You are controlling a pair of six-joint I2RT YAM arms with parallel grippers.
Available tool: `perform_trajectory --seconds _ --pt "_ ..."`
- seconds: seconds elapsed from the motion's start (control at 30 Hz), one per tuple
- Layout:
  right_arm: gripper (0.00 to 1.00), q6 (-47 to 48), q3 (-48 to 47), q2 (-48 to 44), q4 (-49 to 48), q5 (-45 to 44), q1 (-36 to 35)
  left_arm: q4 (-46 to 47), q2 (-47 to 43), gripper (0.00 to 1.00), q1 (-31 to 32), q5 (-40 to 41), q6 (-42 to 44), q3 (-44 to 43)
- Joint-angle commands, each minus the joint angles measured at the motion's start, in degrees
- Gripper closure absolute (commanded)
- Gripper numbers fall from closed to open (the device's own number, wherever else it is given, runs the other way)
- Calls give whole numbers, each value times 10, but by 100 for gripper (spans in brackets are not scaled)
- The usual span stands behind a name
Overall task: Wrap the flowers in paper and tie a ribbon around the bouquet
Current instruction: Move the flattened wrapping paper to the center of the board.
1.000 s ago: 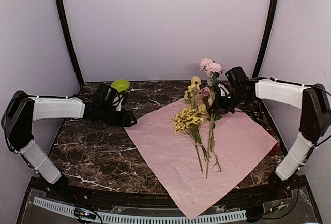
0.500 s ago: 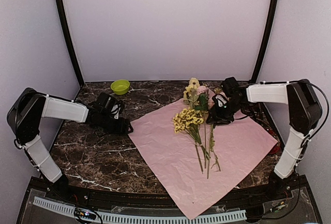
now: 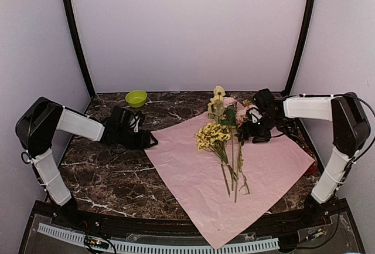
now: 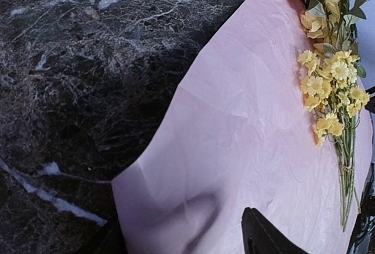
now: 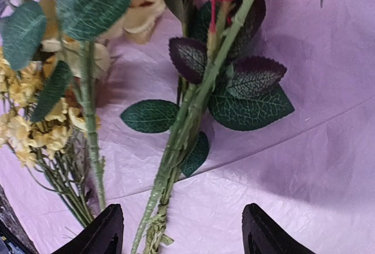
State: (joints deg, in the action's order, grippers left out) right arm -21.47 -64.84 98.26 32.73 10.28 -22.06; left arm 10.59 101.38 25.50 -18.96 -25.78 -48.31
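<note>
The pink paper (image 3: 275, 160) lies spread flat on the dark marble table (image 3: 111, 172). On it lie the flowers (image 3: 220, 134): yellow clusters and pink blooms (image 3: 229, 102), with the stems pointing toward me. My right gripper (image 3: 249, 129) is low beside the flower heads. In the right wrist view it is open (image 5: 187, 230), astride the green stems (image 5: 193, 107) without touching them. My left gripper (image 3: 149, 141) is at the paper's left corner. One black finger (image 4: 263, 236) shows over the paper (image 4: 246, 136), whose corner is slightly raised. The ribbon is out of view.
A small green bowl (image 3: 136, 97) stands at the back left of the table. Black cables (image 3: 293, 131) run along the right side behind the right arm. Pale walls enclose the table on three sides.
The right gripper came down with the raised pink flowers, laid them on the paper by the yellow ones and opened. The left gripper came down at the paper's corner.
</note>
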Motion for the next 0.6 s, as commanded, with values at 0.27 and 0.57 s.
perform_trajectory --seconds 0.27,0.57 --pt "33 -1 -23 90 -42 1 -22 44 -19 100 0 -55 -4 15" --pt "34 -2 -109 160 -30 -10 -70 -39 -74 100 -15 60 40 10"
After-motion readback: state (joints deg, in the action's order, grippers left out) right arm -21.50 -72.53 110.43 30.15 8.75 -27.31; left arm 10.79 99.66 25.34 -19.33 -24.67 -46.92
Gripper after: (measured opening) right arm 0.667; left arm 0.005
